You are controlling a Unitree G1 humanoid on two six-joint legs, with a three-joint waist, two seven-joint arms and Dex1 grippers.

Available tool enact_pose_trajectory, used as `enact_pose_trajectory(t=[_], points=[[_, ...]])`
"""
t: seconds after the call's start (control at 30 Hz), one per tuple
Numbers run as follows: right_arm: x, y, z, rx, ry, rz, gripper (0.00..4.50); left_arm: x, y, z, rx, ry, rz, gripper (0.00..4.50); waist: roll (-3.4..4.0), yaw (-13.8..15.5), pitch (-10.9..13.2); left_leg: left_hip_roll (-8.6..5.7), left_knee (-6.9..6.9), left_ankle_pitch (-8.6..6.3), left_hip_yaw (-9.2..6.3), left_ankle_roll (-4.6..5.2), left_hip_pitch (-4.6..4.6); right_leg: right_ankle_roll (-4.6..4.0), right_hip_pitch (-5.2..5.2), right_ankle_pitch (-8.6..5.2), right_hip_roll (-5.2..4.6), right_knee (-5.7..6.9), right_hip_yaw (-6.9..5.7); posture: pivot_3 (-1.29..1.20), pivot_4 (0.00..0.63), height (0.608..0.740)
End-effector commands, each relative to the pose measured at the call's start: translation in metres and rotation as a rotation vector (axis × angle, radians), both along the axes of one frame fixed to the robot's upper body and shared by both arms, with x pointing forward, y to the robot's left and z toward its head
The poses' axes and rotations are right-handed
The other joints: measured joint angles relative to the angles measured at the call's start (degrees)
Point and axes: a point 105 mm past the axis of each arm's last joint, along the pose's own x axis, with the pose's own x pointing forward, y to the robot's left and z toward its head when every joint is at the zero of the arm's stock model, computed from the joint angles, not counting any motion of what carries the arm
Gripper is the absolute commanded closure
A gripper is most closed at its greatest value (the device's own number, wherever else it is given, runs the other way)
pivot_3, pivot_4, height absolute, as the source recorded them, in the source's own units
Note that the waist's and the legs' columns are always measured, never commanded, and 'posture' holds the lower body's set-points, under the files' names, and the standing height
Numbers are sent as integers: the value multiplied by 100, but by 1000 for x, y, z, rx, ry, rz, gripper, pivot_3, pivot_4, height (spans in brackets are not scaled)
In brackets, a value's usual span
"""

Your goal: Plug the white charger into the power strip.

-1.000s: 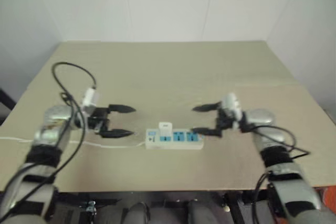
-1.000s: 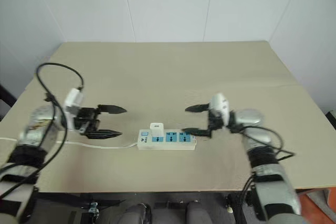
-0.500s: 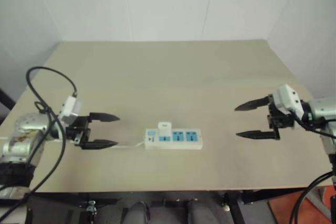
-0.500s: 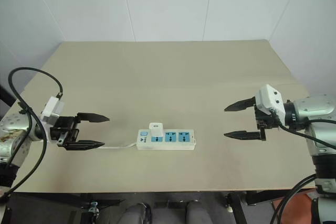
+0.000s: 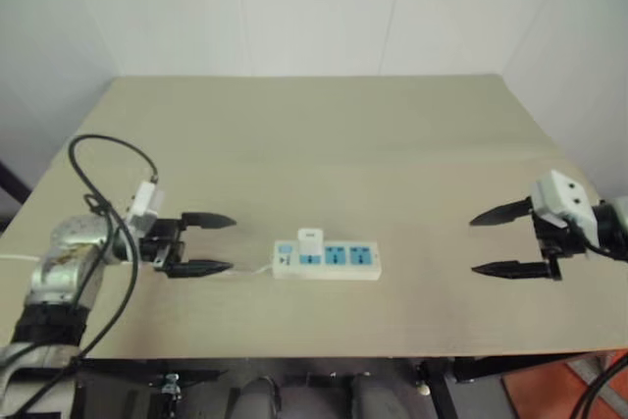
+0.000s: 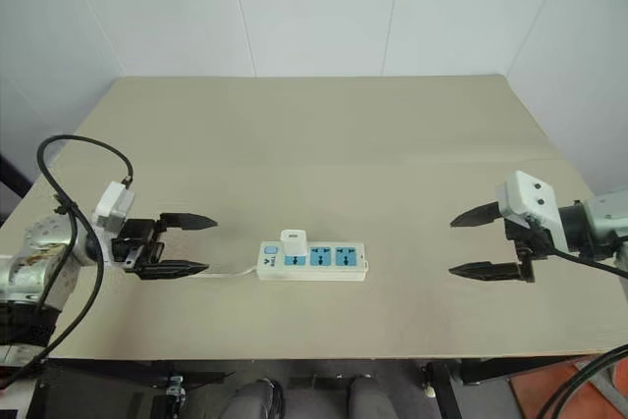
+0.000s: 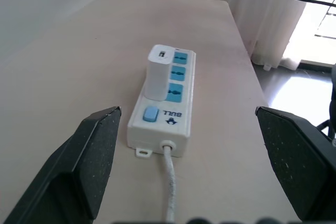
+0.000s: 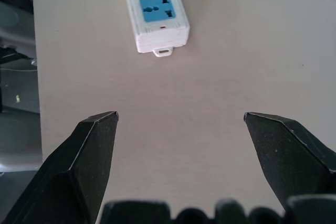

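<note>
The power strip (image 6: pixel 311 261) lies flat on the beige table (image 6: pixel 324 134), low in the frame and a little left of centre in the right eye view, its long side running left to right. The white charger (image 6: pixel 291 241) stands upright in the socket nearest the strip's switch end, at the strip's left; two blue socket faces stay bare to its right. In the left wrist view the charger (image 7: pixel 159 72) sits seated against the first blue face, just behind the small blue switch (image 7: pixel 150 114) (the brand mark beside it reads upside down from there). A thin white cord (image 6: pixel 228 273) leaves the strip's left end and runs left along the table toward the left gripper (image 6: pixel 191 244).

The left gripper sits at the lower left, fingers spread wide and pointing toward the strip, nothing between them, apart from the strip. The right gripper (image 6: pixel 479 242) is at the lower right of the frame, well apart from the strip, also wide open and empty. In the right wrist view the strip's far end (image 8: pixel 155 11) lies beyond the spread fingers (image 8: pixel 89 150).
</note>
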Motion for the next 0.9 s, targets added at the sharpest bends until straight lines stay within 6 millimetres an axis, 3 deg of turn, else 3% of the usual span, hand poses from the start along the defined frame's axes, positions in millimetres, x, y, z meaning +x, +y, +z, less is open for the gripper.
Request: enact_pose_trajectory(t=[0.03,0.4,0.9], points=[[-1,1,13,12,-68,-11,0,4,3,12,16,-49,-9,45,-3,-4,2,0,0,0,0,0,0,0,0,1,0,-1,0,0,150,740],[0,10,3,28,-30,-36,0,11,0,4,70,-40,-45,45,-5,10,3,-1,1,0,0,0,-5,3,1,2,-2,-6,1,0,150,740],[9,20,4,51,-149,33,0,13,-2,-2,83,-41,-73,45,-8,10,5,0,1,0,-1,0,-6,2,1,4,0,-8,0,0,150,740]])
